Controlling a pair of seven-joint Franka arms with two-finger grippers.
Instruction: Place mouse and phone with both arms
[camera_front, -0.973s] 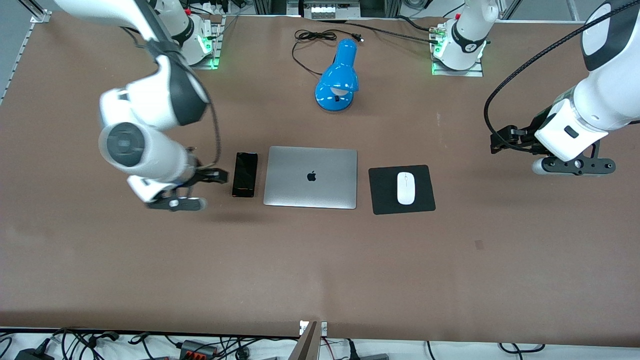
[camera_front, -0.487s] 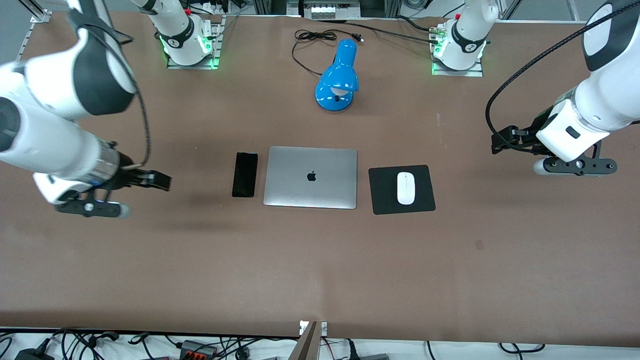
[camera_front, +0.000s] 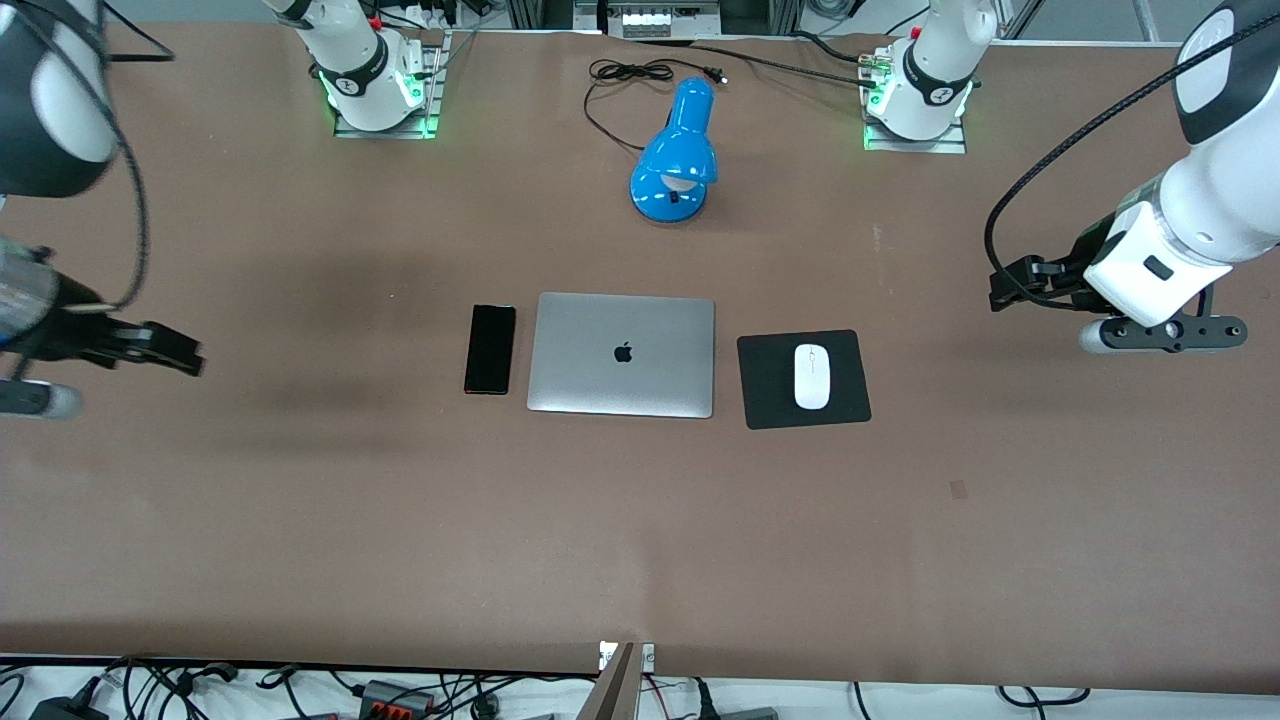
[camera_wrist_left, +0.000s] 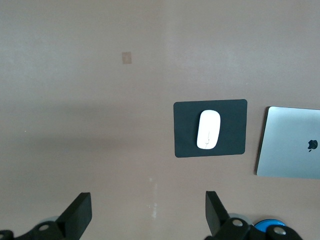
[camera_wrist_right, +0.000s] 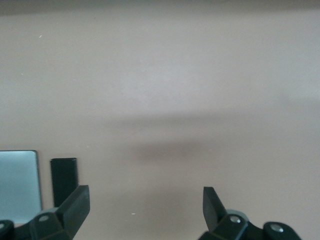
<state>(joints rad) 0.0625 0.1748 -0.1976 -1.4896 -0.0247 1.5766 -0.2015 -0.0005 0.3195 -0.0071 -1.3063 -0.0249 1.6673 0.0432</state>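
Both grippers, left (camera_front: 1005, 285) and right (camera_front: 165, 347), gape empty; right arm (camera_front: 40, 90) partly cropped

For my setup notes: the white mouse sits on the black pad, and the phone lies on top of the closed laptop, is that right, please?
Not quite. The mouse does sit on the black pad, but the phone lies flat on the table beside the closed laptop, toward the right arm's end, not on top of it. The front view shows this.
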